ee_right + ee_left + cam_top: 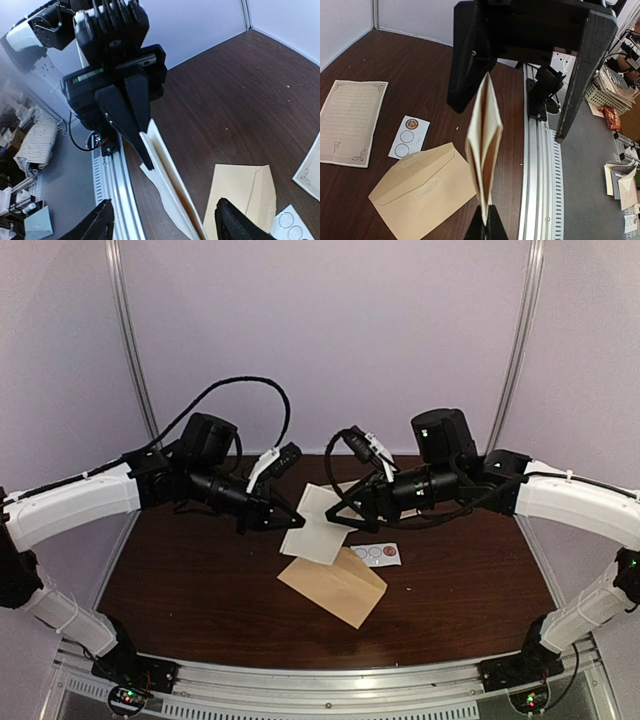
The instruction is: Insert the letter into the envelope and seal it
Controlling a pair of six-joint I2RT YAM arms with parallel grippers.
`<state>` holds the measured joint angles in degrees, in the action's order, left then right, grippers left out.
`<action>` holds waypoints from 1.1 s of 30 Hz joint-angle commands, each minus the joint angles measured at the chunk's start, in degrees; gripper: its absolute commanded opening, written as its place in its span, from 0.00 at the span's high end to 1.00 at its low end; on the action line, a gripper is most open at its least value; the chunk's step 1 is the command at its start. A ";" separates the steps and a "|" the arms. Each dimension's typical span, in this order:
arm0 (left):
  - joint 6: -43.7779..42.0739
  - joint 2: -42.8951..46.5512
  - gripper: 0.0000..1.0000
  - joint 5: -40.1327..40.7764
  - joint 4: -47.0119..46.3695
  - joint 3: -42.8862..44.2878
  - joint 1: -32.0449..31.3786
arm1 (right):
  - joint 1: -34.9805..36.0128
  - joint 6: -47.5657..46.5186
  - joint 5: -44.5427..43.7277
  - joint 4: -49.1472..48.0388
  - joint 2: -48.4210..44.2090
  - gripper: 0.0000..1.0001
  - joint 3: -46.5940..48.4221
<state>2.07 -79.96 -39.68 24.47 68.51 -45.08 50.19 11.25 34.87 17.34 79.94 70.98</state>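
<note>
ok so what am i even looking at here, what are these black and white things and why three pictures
These are two robot arms bolted to the near edge of a brown table, each ending in a two-finger gripper. One picture is taken from above and behind the arms; the other two come from small cameras on each wrist, so each sees its own fingers.

The left gripper is shut on a folded letter, holding it up in the air. The right gripper faces it with its fingers open around the paper, not closed on it.

On the table lie a tan envelope, a small white card with round stickers, and a flat sheet of lined paper with a decorated border.
</note>
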 commanded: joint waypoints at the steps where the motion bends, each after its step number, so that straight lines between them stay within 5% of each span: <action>1: -3.02 -2.03 1.00 -1.18 3.08 3.16 -2.10 | 0.57 -1.45 4.97 -0.39 0.51 0.41 -0.24; 9: -2.26 -2.79 0.99 -2.11 2.90 3.41 -2.99 | 0.77 -2.10 8.55 -2.19 0.83 1.00 -2.26; 14: 0.43 -0.90 0.85 -1.73 -1.44 0.43 -3.00 | 0.12 1.26 6.20 -9.11 -2.44 1.00 -6.35; 21: 5.62 4.04 0.97 2.81 -10.00 -7.58 -2.46 | -2.20 9.71 6.14 -23.67 -8.75 1.00 -14.53; 33: 10.19 9.51 1.00 4.62 -15.89 -15.99 -0.88 | -5.17 14.54 2.88 -31.73 -14.88 1.00 -19.70</action>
<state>10.13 -72.60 -37.19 10.33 55.20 -46.94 46.39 23.07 40.66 -6.70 68.18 52.40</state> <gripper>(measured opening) 0.011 0.008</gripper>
